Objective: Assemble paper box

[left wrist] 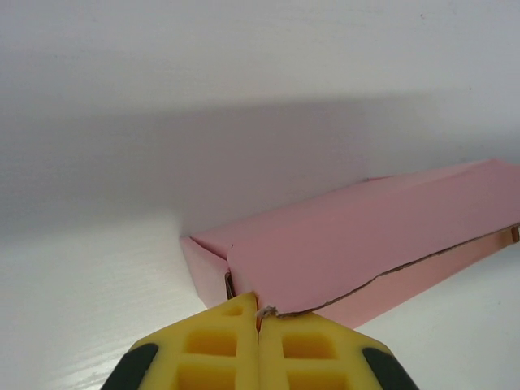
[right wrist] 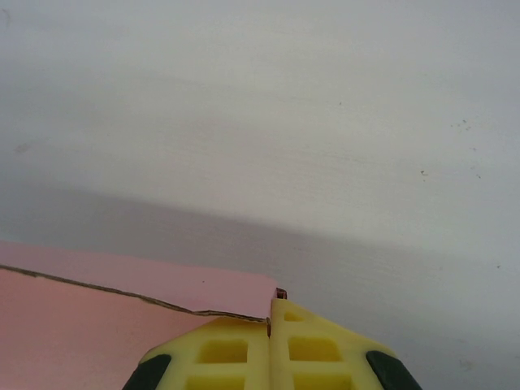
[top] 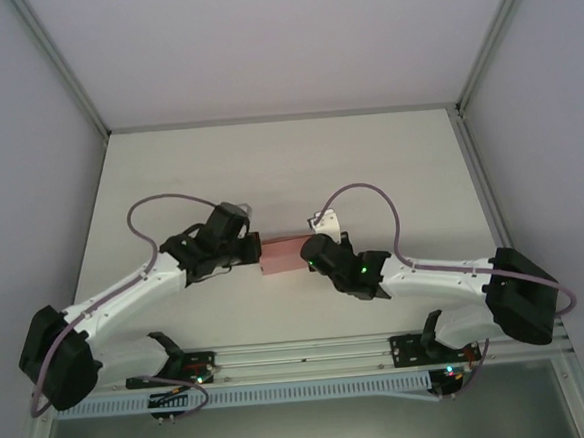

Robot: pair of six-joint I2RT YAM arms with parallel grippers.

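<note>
White table [top: 269, 170]; pale grey walls [top: 6, 149]; metal corner posts [top: 61, 65]; soft even light.

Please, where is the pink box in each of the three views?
Top external: box at the centre of the white table.
Left wrist: box from centre to right edge, its near edge at the shut left pincer's tips.
Right wrist: box in the lower left, beside the shut right pincer.
Shared landmark: the white table under the box.

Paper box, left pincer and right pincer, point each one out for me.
paper box [left wrist: 357, 236], left wrist view, on its pink top panel.
left pincer [left wrist: 258, 313], left wrist view, between the shut yellow fingertips.
right pincer [right wrist: 270, 313], right wrist view, between the shut yellow fingertips.
</note>
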